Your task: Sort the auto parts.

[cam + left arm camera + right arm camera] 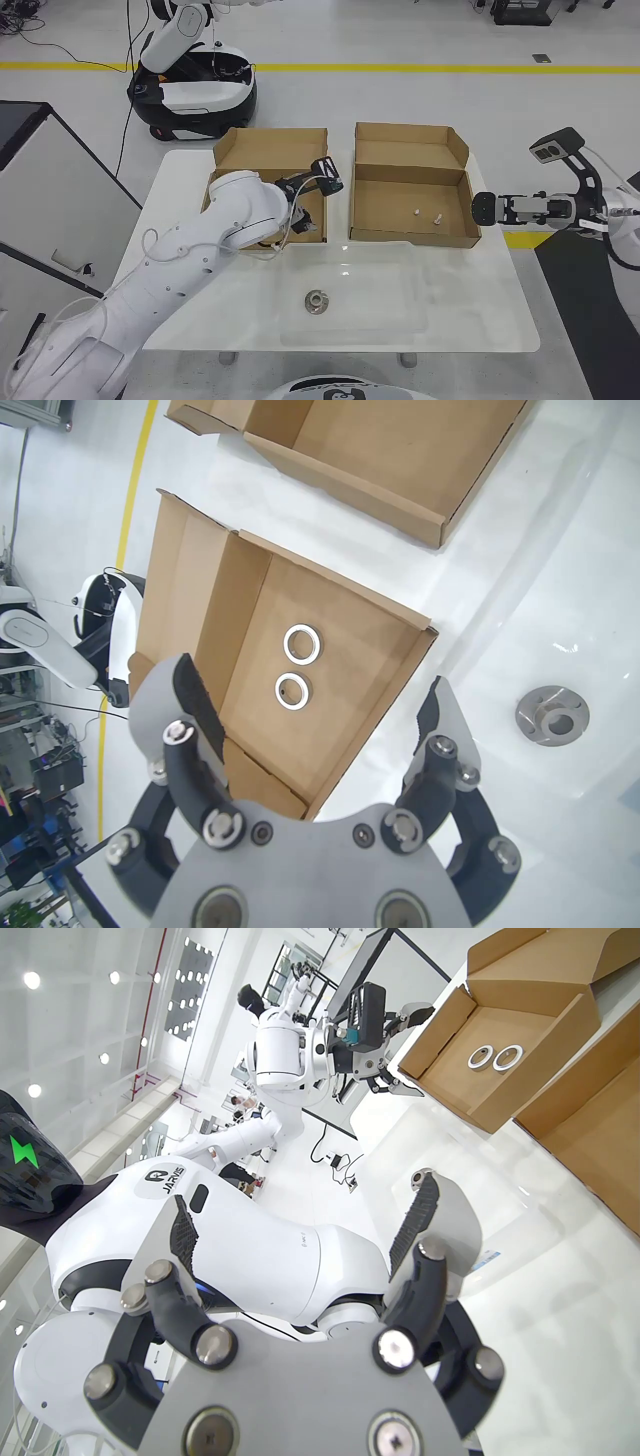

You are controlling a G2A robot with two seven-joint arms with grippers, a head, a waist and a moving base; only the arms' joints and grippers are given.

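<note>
Nearest to me, a single grey metal flange point(317, 300) with a round hub lies flat on the white table point(480, 310), well short of both cardboard boxes and touched by neither of my tools. A little farther out, my left gripper point(312, 685) hangs over the near edge of the left box point(350, 640), its fingers spread wide with nothing between them. Below and beyond it, two silvery rings point(302, 643) rest on the floor of that box, just beside each other and apparently not touching. Alongside it stands the right box point(400, 200), where two small pale parts point(416, 212) lie near one another on the bare cardboard, too small for me to say what they are. My right gripper point(305, 1195) sits out past the right side of that box, off the table edge, fingers likewise apart and holding nothing. As I judge it, the sorting is mostly done: rings gathered in one box, small pieces in the other, and the flange is the one part I can see left outside. Which box it belongs in I cannot tell, since it matches neither set. My left gripper is the closer of the two to it, so I would expect that one to collect it
</note>
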